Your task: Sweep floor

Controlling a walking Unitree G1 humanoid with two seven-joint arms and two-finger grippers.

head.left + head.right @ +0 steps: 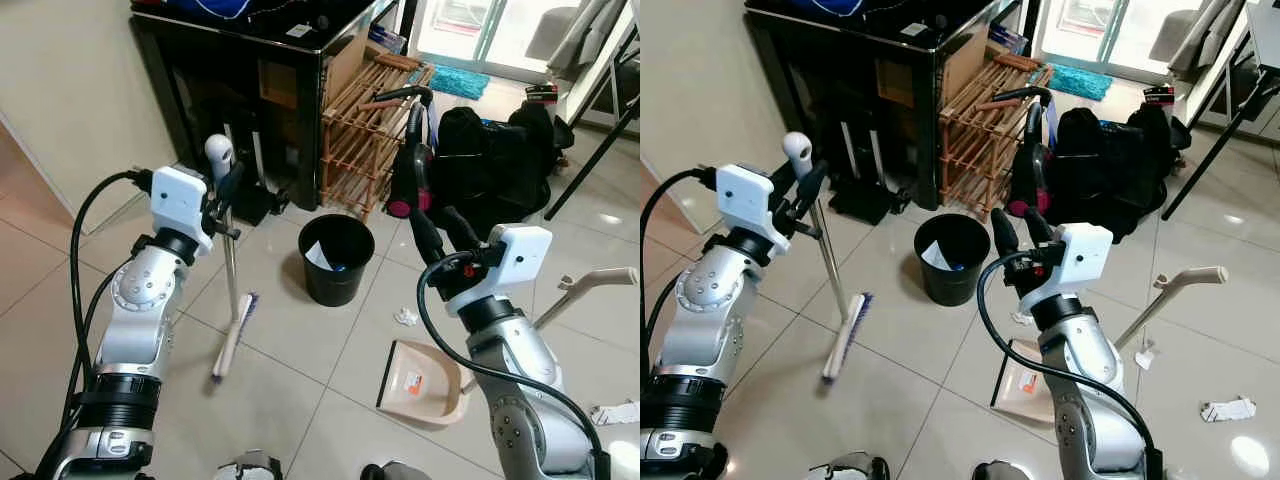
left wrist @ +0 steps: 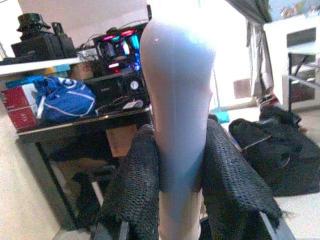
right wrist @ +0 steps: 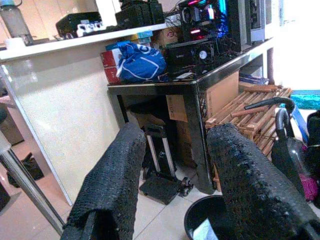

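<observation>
My left gripper (image 1: 226,190) is shut on the broom handle (image 2: 175,125) just below its rounded white top, holding the broom (image 1: 232,280) nearly upright. The brush head (image 1: 233,335) rests on the tiled floor left of a black bin (image 1: 336,258). Raised over the floor to the right of the bin, my right gripper (image 1: 430,230) is open and holds nothing. A beige dustpan (image 1: 420,382) lies on the floor beneath my right arm, its long handle (image 1: 590,284) slanting up to the right. Small white scraps of litter (image 1: 405,317) lie near the dustpan, and another scrap (image 1: 1227,409) lies further right.
A black desk (image 1: 250,60) and a wooden rack (image 1: 365,130) stand behind the bin. A vacuum cleaner (image 1: 410,150) leans beside a black bag (image 1: 500,160). A cream wall (image 1: 70,90) runs along the left. A black stand leg (image 1: 595,160) crosses the far right.
</observation>
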